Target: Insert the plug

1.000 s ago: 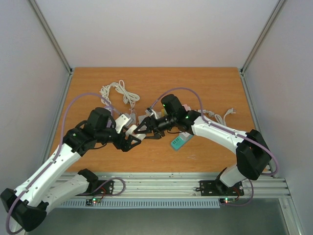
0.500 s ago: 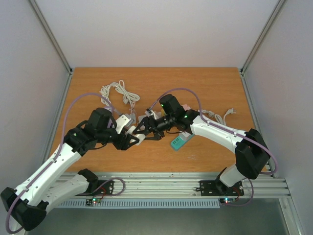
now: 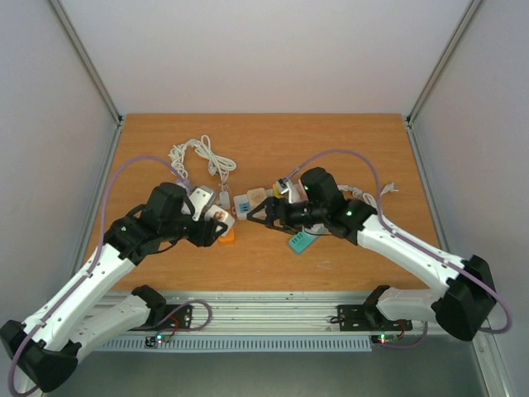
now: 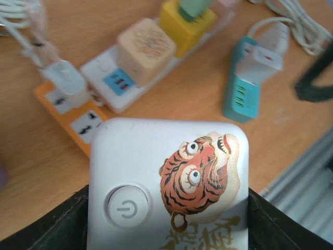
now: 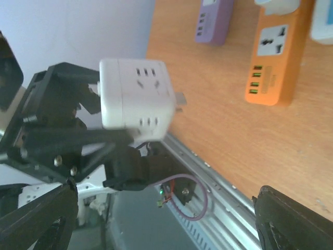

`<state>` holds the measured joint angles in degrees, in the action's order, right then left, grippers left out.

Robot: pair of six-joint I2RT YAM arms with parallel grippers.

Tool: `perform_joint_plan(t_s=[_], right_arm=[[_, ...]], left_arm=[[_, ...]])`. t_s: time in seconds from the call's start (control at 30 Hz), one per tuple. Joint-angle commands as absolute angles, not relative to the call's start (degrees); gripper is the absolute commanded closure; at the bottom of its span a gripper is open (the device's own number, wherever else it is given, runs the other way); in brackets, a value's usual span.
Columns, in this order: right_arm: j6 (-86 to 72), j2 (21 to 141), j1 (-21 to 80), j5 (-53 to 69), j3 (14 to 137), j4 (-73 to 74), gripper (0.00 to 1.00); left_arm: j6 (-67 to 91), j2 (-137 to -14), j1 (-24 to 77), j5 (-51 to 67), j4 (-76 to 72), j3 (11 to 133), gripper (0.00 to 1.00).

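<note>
The cube plug [image 5: 136, 99] is gripped by the left pincer [image 3: 216, 222], prongs turned toward the orange strip [image 5: 270, 57] nearby, while the right pincer [image 3: 256, 217] is spread empty.

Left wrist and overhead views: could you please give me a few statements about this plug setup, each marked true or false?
1. The left gripper holds the white cube adapter. True.
2. The right gripper is shut on the teal power strip. False: it is open and empty.
3. The white cube adapter bears a tiger picture beside a power button. True.
4. The yellow cube sits on the orange power strip. False: it sits on the white power strip, beside a peach cube.
</note>
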<state>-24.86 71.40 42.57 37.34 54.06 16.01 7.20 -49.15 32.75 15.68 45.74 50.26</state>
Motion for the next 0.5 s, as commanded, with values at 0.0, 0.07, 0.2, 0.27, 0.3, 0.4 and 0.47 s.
perform_joint_plan(t_s=[0.0, 0.07, 0.2, 0.27, 0.3, 0.4, 0.47], right_arm=[[-21.56, 65.02, 42.41, 27.11, 52.14, 21.37, 0.07], [-20.37, 62.72, 42.39, 24.63, 52.08, 23.90, 0.08], [-18.80, 61.52, 42.38, 22.24, 53.08, 26.93, 0.08], [-18.49, 61.54, 42.42, 22.82, 53.34, 27.47, 0.09], [-18.36, 61.37, 42.44, 23.46, 53.35, 27.41, 0.10], [-18.50, 60.45, 42.45, 23.86, 52.05, 26.99, 0.10], [-17.71, 59.92, 42.45, 23.82, 51.33, 27.45, 0.10]], left_arm=[[16.12, -51.49, 32.25, 1.09, 43.94, 55.67, 0.63], [19.97, -53.34, 30.63, -3.33, 43.10, 57.71, 0.64], [23.55, -57.03, 24.54, -4.06, 35.78, 59.04, 0.65], [23.99, -60.56, 20.71, -4.14, 32.74, 59.81, 0.65], [23.86, -62.66, 19.51, -4.99, 31.70, 60.28, 0.65], [22.46, -69.34, 16.34, -6.15, 29.24, 61.92, 0.64], [21.72, -73.98, 12.60, -0.95, 28.20, 62.97, 0.64]])
